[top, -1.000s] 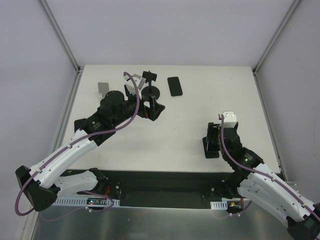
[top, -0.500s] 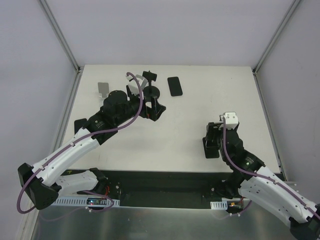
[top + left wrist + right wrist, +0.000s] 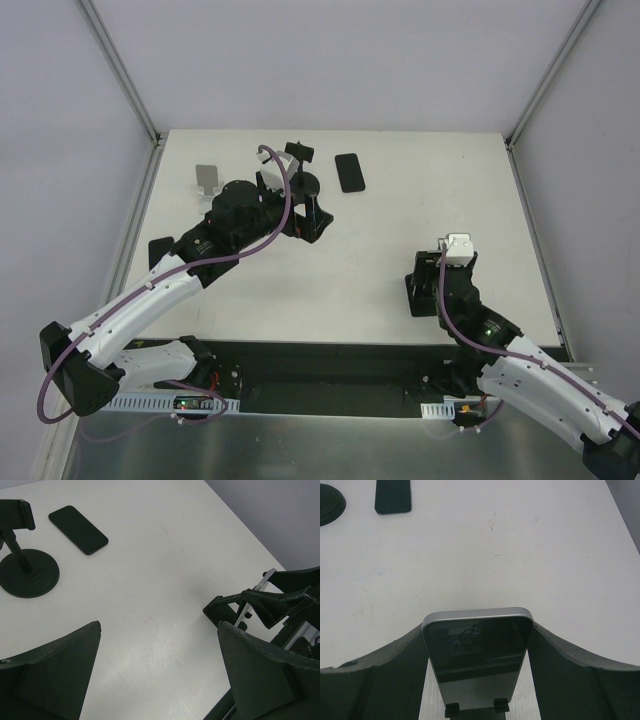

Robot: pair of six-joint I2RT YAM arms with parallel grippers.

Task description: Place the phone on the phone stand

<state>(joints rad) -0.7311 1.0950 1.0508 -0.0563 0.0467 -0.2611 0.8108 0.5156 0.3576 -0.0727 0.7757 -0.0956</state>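
Observation:
The black phone stand (image 3: 303,184), with a round disc base, a pole and a clamp, stands at the back of the table; it also shows in the left wrist view (image 3: 27,572). A black phone (image 3: 349,172) lies flat just right of it, also in the left wrist view (image 3: 78,529). My left gripper (image 3: 308,215) is open and empty just in front of the stand (image 3: 159,630). My right gripper (image 3: 425,285) is closed. Its fingers grip a silver-edged phone (image 3: 477,650) that leans on a black folding stand (image 3: 475,712), close against its top corners.
A small silver-white stand (image 3: 206,178) stands at the back left. Another black wedge-shaped stand (image 3: 160,248) lies by the table's left edge under my left arm. Grey walls close in the table's left, back and right sides.
My right wrist has turned a little over the leaning phone. My left arm has shifted slightly near the round-base stand. Neither phone has moved.

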